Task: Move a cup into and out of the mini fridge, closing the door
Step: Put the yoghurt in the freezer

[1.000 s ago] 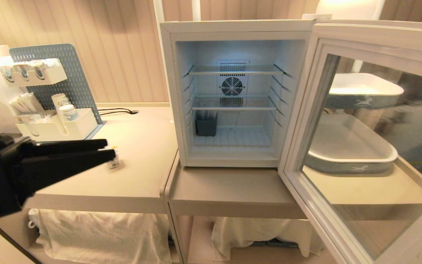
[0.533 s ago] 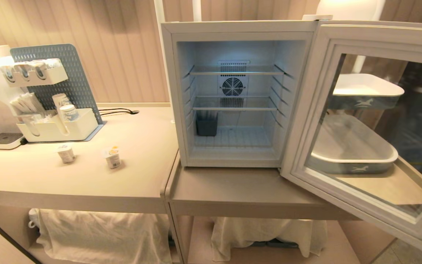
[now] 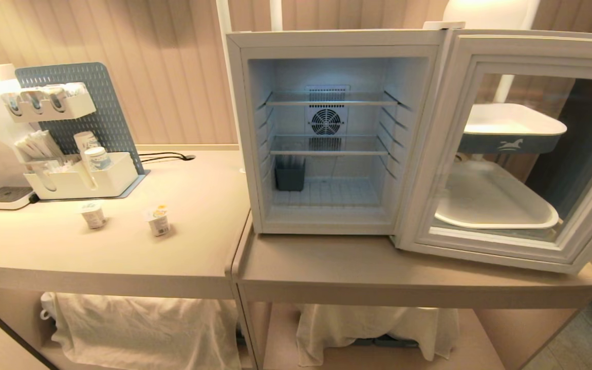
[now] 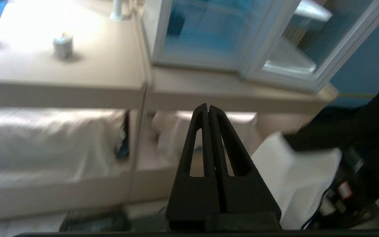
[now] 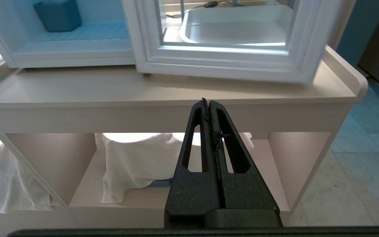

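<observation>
Both grippers' fingers pressed together, empty; door wider than earlier, left arm gone from head view

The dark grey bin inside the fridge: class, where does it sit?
Head view: dark grey bin stands on the white mini fridge floor, back-left corner, under the lower wire shelf.

We see a ribbed beige wall panel behind two adjoining beige counters, pale tiled floor below.

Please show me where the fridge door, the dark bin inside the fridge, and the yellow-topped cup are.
door [image 3: 519, 56], head view: top frame.
dark bin [image 3: 290, 177], head view: front face.
yellow-topped cup [image 3: 159, 222], head view: side wall.
</observation>
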